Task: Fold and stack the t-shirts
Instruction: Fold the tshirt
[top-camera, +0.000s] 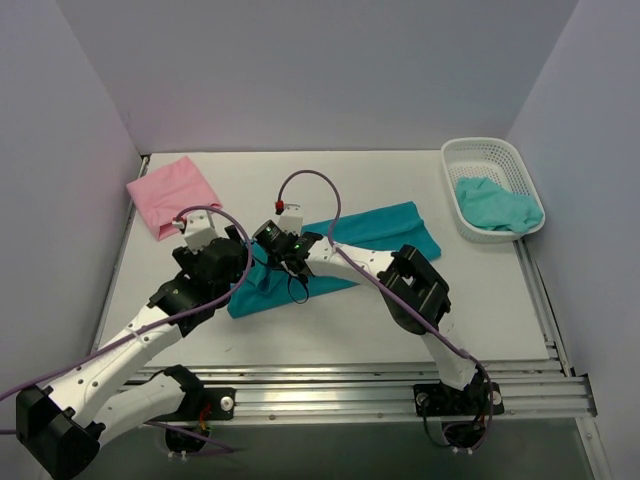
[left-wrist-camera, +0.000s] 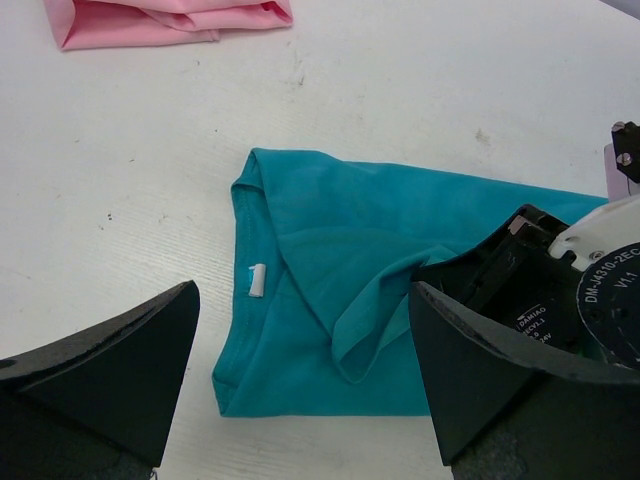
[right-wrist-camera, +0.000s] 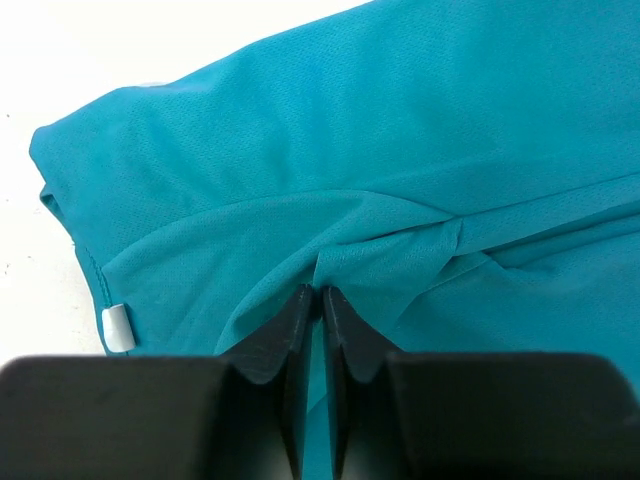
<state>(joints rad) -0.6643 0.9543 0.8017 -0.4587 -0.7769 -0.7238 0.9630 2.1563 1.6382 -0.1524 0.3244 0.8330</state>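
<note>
A teal t-shirt (top-camera: 375, 232) lies partly folded across the table's middle; it also shows in the left wrist view (left-wrist-camera: 330, 300) with a white tag (left-wrist-camera: 257, 280) and fills the right wrist view (right-wrist-camera: 400, 150). My right gripper (top-camera: 290, 262) is shut on a pinch of its fabric (right-wrist-camera: 322, 290). My left gripper (top-camera: 240, 270) is open, its fingers (left-wrist-camera: 130, 350) hanging empty well above the table, by the shirt's left end. A folded pink t-shirt (top-camera: 172, 193) lies at the far left, and it shows at the top of the left wrist view (left-wrist-camera: 170, 20).
A white basket (top-camera: 492, 155) at the far right holds a crumpled light-green t-shirt (top-camera: 497, 205). Purple cables (top-camera: 320, 185) loop over the arms. Grey walls close in the table on three sides. A metal rail (top-camera: 400, 385) runs along the near edge.
</note>
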